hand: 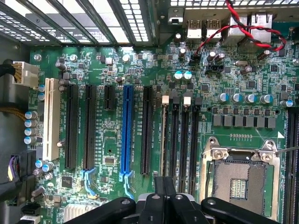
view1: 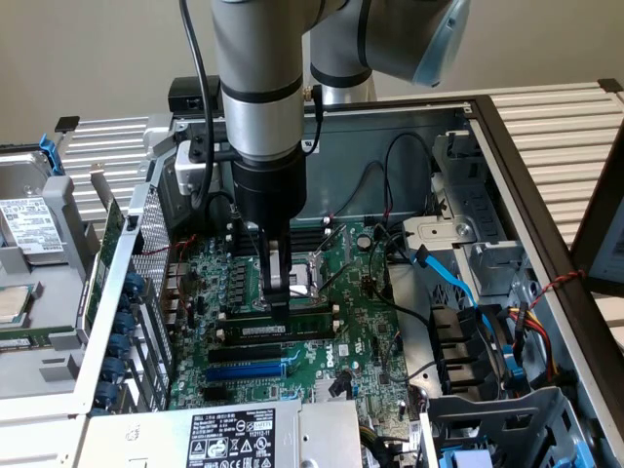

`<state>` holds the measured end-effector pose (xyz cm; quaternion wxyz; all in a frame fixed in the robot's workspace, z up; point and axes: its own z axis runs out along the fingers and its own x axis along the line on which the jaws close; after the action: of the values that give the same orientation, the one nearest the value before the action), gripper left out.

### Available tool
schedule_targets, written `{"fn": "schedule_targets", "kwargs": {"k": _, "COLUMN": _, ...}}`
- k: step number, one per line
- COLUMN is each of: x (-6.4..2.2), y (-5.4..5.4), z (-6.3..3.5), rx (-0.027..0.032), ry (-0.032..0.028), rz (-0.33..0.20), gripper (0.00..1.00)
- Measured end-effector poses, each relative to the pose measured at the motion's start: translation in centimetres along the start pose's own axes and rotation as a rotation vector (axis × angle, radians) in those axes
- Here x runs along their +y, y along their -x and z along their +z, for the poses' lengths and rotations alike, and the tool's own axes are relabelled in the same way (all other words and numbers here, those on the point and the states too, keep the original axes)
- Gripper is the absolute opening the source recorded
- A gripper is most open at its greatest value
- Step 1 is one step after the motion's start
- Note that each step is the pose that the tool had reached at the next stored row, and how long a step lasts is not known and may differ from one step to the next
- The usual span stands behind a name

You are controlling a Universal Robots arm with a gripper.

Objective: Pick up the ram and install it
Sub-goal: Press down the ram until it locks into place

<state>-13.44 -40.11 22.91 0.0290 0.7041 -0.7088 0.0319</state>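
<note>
An open grey metal computer case (view1: 507,175) is seen with its green motherboard (view1: 361,322) exposed. The grey arm (view1: 258,88) is posed vertically above the memory slots. The closed end effector (view1: 281,310) is pressed onto the long, flat, dark ram (view1: 278,331) directly beneath it, whose long axis runs left-right across the exterior view, in a slot.

Even indoor light, soft shadows; glare on motherboard (hand: 140,60) near vents; gripper (hand: 164,186) blurred close-up.
</note>
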Motion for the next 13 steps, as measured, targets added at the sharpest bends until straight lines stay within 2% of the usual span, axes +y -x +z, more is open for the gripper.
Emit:
{"fn": "schedule_targets", "kwargs": {"k": 7, "x": 0.06, "y": -0.01, "z": 0.21, "rx": -0.0058, "ry": 0.0000, "rz": 0.000, "gripper": 0.11}}
{"fn": "schedule_targets", "kwargs": {"k": 13, "x": 0.07, "y": -0.09, "z": 0.30, "rx": -0.0074, "ry": -0.0001, "rz": 0.000, "gripper": 0.11}}
